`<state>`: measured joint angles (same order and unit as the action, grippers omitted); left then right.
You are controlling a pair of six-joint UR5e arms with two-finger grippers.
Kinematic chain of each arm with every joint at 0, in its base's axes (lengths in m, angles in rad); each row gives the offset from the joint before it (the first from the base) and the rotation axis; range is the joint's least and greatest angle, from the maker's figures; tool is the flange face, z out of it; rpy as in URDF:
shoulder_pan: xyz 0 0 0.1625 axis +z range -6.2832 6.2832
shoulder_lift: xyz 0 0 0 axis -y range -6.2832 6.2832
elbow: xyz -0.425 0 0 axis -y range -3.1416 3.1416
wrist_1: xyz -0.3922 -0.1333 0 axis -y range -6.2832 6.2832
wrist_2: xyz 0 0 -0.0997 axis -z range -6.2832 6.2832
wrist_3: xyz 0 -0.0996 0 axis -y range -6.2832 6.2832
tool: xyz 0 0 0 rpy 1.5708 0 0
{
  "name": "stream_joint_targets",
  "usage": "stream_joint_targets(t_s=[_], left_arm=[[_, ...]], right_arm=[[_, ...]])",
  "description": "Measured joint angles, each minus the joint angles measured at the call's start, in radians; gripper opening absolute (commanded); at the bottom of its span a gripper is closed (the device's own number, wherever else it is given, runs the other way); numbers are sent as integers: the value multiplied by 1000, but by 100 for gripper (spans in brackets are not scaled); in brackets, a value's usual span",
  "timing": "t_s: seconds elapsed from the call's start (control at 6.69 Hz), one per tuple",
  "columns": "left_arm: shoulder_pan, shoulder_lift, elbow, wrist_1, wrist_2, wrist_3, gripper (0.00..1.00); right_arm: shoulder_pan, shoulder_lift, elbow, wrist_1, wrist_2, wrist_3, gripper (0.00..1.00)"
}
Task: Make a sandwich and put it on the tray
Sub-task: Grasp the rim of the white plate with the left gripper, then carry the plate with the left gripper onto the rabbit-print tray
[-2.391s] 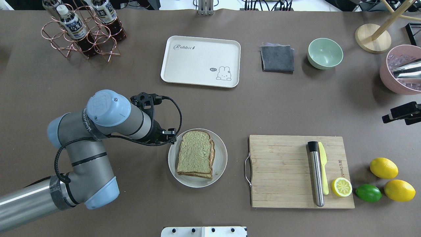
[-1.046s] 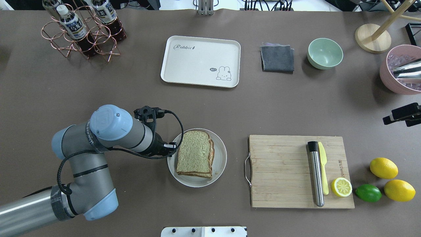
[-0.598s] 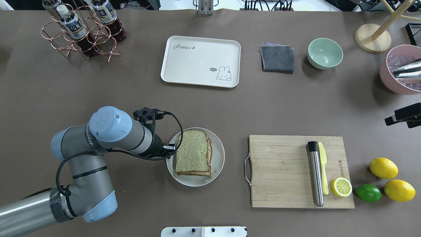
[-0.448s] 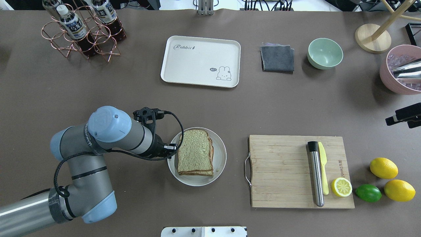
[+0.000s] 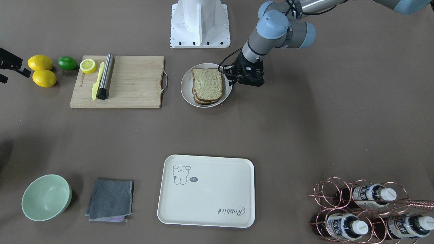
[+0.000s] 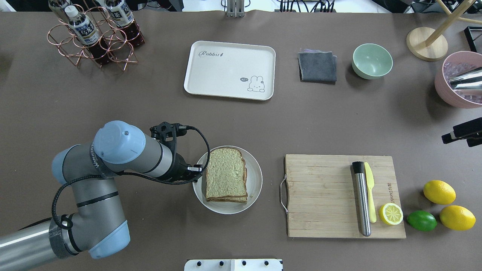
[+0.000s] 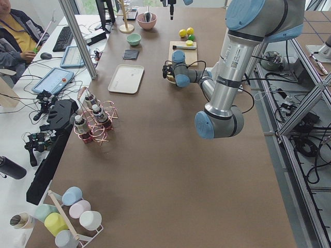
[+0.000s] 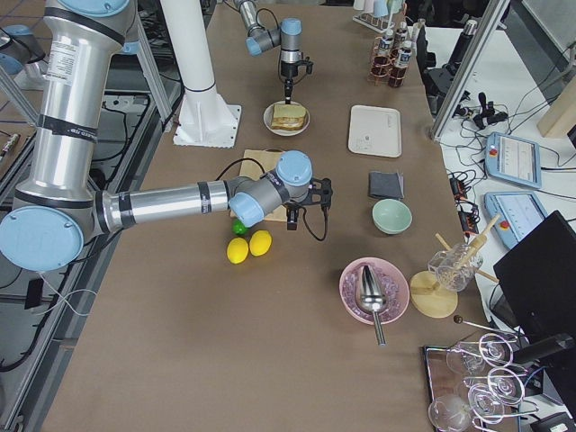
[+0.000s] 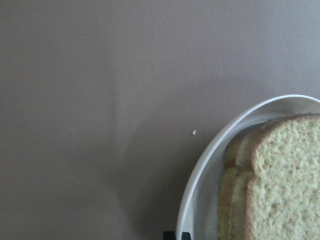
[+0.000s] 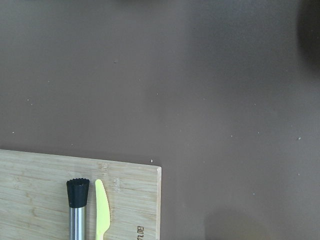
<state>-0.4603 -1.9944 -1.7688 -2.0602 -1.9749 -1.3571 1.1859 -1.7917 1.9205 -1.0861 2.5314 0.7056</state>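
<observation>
1. The sandwich (image 6: 226, 175) lies flat on a round white plate (image 6: 257, 184) near the robot's side of the table. Its top slice sits slightly offset on the lower one, and the filling is hidden.
2. The left gripper (image 6: 196, 170) stands at the plate's left rim, just beside the sandwich's left crust. It is nearly closed, gripping the plate's rim.
3. The tray (image 6: 226, 75) lies on the far side of the table, well apart from the plate.
4. A grey cloth (image 6: 317, 67) lies near the tray's right edge, with a green bowl (image 6: 372, 61) further right.
5. A bamboo cutting board (image 6: 324, 195) lies near the plate's right side, handle toward the plate. It carries a steel cylinder (image 6: 361, 199), a yellow knife (image 6: 369, 195) and a lemon half (image 6: 391, 213).
6. A lime (image 6: 421, 220) and two lemons (image 6: 439, 192) lie just past the board's right end.
7. A copper bottle rack (image 6: 94, 35) occupies the far left corner.
8. The right gripper (image 6: 457, 133) hangs over the right side of the table. It is wide open.
</observation>
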Motion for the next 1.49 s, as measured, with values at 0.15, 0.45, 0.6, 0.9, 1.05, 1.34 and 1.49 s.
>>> stream_joint_targets(t_s=[0.15, 0.45, 0.6, 0.9, 1.05, 1.34, 1.49], left_arm=[[-23, -2, 20, -39, -5, 1, 0], [-112, -39, 91, -66, -73, 12, 0], [-163, -79, 148, -65, -108, 34, 0], [-275, -214, 325, -62, -189, 122, 0], [-319, -289, 437, -62, -220, 195, 0], [-390, -434, 679, -63, -281, 347, 0], [-410, -494, 782, -65, -294, 391, 0]], right_arm=[[-2, 0, 0, 0, 0, 0, 100], [1, -7, 7, 0, 0, 0, 100], [4, -15, 14, 0, 0, -1, 100], [8, -18, 22, 0, 1, -1, 100], [14, -20, 25, 0, 1, -1, 100], [30, -25, 36, -2, 9, 0, 100], [33, -26, 39, -3, 13, 0, 100]])
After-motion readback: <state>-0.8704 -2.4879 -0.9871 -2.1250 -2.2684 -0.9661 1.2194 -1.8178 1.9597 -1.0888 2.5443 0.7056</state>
